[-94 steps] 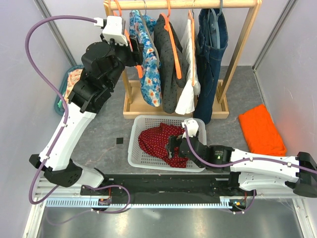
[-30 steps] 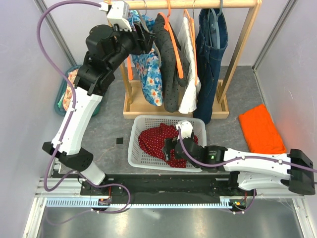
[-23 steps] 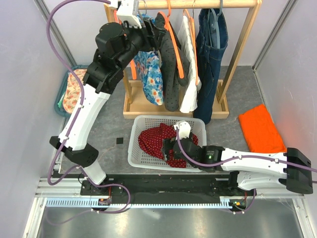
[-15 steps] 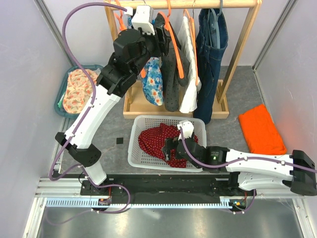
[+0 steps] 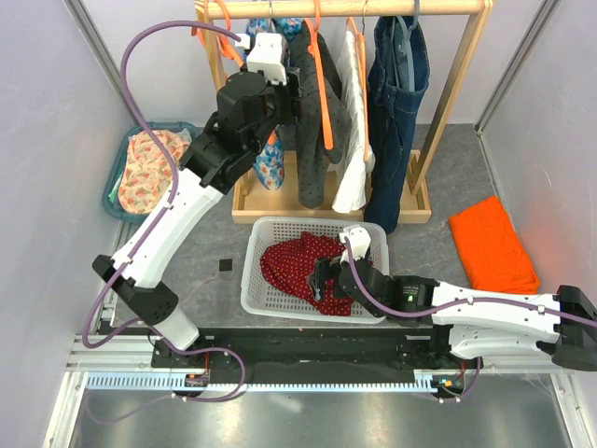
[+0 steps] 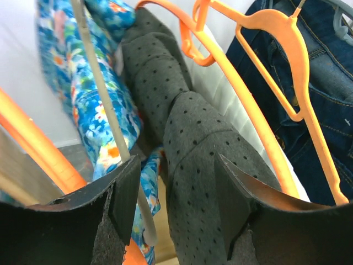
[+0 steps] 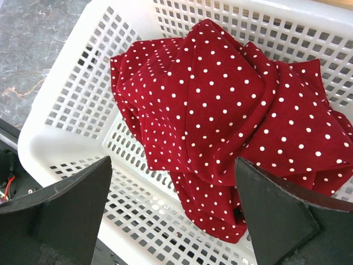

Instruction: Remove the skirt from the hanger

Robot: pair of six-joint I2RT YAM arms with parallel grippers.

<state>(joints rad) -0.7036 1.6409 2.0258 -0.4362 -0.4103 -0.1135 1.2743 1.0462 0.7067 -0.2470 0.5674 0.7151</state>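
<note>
Skirt [image 5: 312,140], judged to be the grey dotted piece, hangs draped over its orange hanger [image 5: 326,103] on the rack and is not yet off. Lifting or sliding it clear is all left to do. Which garment is meant is a judgement only: a red polka-dot cloth [image 5: 294,261] already lies in the basket.

Left gripper [image 6: 176,204] is up at the rail, jaws partly apart with the grey fold between them and not pinched, as far as the wrist view shows. Right gripper [image 7: 171,215] hangs low over the basket, jaws wide apart, holding nothing.

Room: pale lilac walls [image 5: 47,112] on both sides.
Surface: grey stone-look table [image 5: 187,243], matt.
Wooden rack [image 5: 448,93] stands at the far edge. It also carries a blue floral piece [image 5: 270,163], a white garment [image 5: 353,177] and jeans [image 5: 396,112].
White lattice basket [image 5: 256,280] sits just in front of the rack.
Folded orange cloth [image 5: 492,245] lies well to the right.
Teal basin [image 5: 110,201] with printed fabric is at the left.
Small black square [image 5: 225,266] lies beside the basket.
</note>
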